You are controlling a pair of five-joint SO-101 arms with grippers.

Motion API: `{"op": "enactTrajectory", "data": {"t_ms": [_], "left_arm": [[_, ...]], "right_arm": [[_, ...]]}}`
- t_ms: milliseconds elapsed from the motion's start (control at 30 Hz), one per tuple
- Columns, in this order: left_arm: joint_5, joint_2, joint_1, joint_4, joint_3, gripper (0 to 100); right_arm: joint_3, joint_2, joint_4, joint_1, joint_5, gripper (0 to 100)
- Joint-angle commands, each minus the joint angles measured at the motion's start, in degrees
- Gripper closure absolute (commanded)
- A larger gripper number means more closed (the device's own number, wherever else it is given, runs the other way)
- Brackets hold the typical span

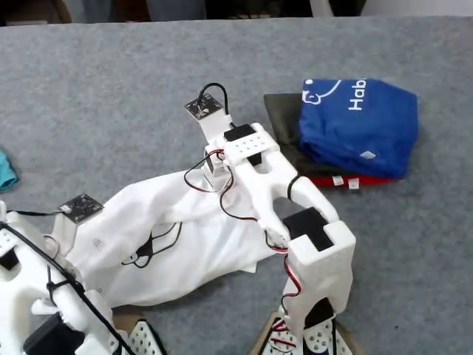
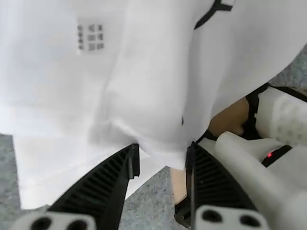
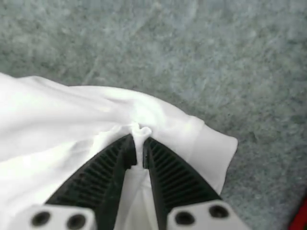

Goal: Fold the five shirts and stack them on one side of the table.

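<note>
The crumpled white cloth shirt (image 1: 185, 237) is soft and matt. The grey carpet-like table cover (image 1: 111, 89) at twelve o'clock looks rough.

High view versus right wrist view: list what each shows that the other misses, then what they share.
High view adds: the folded stack topped by the blue shirt, and a teal cloth at the table's edge. Right wrist view adds: the fingers of the right gripper pinched shut on a small fold at the white shirt's edge. Shared: the white shirt and the grey table.
</note>
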Motion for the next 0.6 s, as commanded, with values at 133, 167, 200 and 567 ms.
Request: {"op": "enactTrajectory", "data": {"t_ms": [133,167,200,567], "left_arm": [[-16.4,-2.0,0.6,-2.7,-1.5,82],[-16.5,-2.0,0.6,-2.7,-1.5,82],[-16.6,-2.0,0.8,-2.7,-1.5,82],[-16.1,-2.0,6.3,-2.9,2.5,94]], "right_arm": [[-1.0,1.4,0.1,0.7,-0.5,98.5],[-1.0,1.4,0.1,0.7,-0.5,98.5],[-1.0,1.4,0.1,0.7,-0.5,98.5],[-1.0,1.4,0.1,0.7,-0.5,98.5]]}}
